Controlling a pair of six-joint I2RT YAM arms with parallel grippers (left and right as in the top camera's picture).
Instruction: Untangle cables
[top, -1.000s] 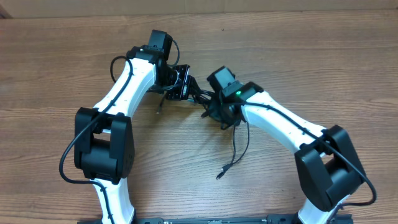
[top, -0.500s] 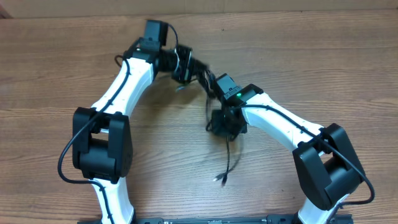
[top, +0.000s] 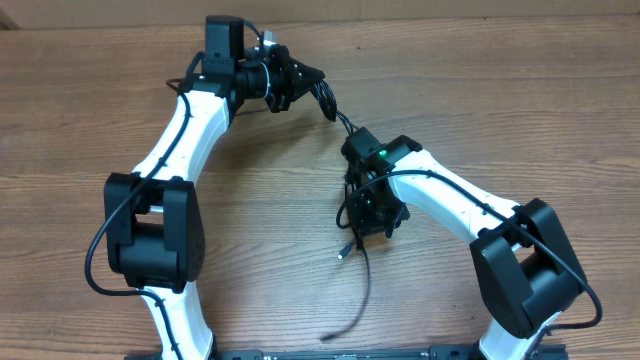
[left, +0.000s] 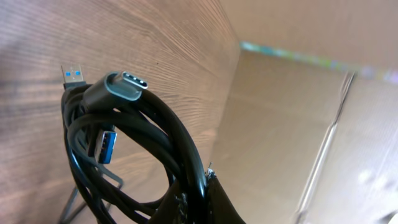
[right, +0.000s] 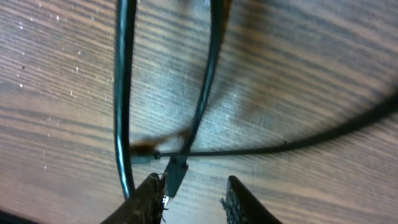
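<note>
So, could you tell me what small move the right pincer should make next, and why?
Probably lift the right pincer, which stands open, straight up off the thin black cords lying across the wooden table beneath it. One of them trails loose toward the near edge, while the left pincer grips the looped black cable bundle farther back.

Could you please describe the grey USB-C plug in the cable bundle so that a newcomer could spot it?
At the far side of the wooden table, the left gripper holds a coiled bundle of thin black cables. In the left wrist view, the grey oval-mouthed USB-C plug sits at the coil's top; the neighbouring plugs are flat, rectangular and blue inside.
</note>
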